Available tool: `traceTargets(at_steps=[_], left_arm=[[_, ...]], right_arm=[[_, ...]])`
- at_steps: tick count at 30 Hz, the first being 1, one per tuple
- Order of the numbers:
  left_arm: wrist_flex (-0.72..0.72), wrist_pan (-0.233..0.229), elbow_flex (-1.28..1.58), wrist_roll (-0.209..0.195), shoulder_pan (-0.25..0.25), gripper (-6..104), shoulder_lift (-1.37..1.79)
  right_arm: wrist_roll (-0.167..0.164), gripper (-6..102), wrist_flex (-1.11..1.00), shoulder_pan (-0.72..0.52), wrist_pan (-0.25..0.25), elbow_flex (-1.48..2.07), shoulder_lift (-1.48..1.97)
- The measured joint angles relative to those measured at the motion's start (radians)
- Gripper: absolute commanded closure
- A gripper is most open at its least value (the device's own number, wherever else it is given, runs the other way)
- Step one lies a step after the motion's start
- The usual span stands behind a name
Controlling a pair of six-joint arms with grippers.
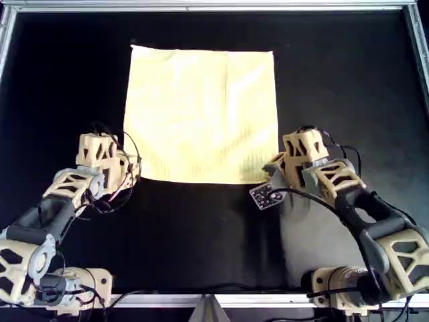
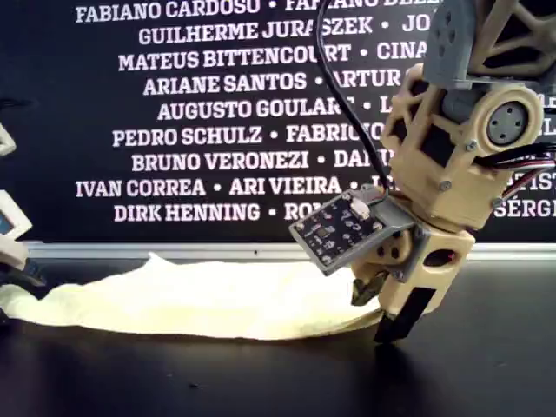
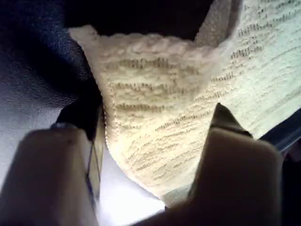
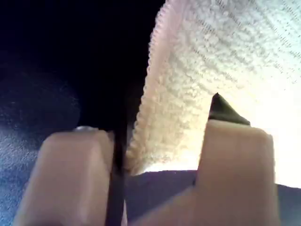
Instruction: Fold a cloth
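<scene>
The black surface [image 1: 201, 235] carries the cloth [image 1: 201, 114], a pale yellow, roughly square sheet lying flat with faint creases. Both arms reach to the cloth's edge nearest their bases. The left gripper [image 1: 131, 171] sits at that edge's corner on the overhead view's left; its jaws are spread with the corner of the cloth between them. The right gripper [image 1: 276, 171] sits at the opposite corner of the same edge, jaws likewise spread around the cloth's hem, which rises slightly there.
</scene>
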Motion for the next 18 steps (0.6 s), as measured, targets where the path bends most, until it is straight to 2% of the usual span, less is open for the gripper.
traceTargets(at_steps=[14,18], left_arm=[[0.000,0.000,-0.069,-0.003,0.000,21,-0.069],[0.000,0.000,-0.069,-0.003,0.000,32,-0.069]], right_arm=[[0.008,26,-0.003,0.005,-0.005,-0.049,-0.040],[0.002,29,-0.003,0.008,0.000,-0.054,-0.044]])
